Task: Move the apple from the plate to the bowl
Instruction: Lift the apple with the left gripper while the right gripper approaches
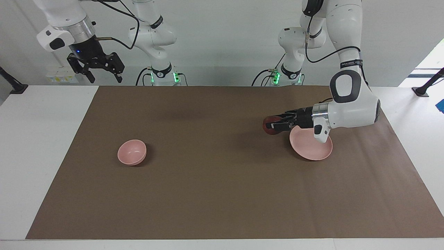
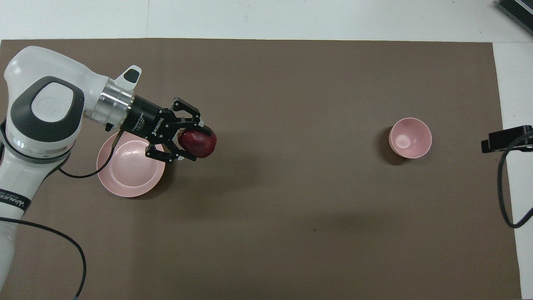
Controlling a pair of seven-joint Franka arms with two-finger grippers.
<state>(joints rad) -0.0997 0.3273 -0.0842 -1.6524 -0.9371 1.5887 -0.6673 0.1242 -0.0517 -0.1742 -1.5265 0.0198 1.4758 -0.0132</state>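
Observation:
My left gripper is shut on the dark red apple and holds it in the air over the brown mat, just beside the plate's rim. The wide flat pink plate lies bare on the mat at the left arm's end. The small deep pink bowl stands toward the right arm's end with nothing in it. My right gripper waits high up near its base with its fingers spread, over the table's edge at the right arm's end.
A brown mat covers most of the white table. A black cable and the tip of the right arm's hand show at the overhead view's edge, beside the bowl.

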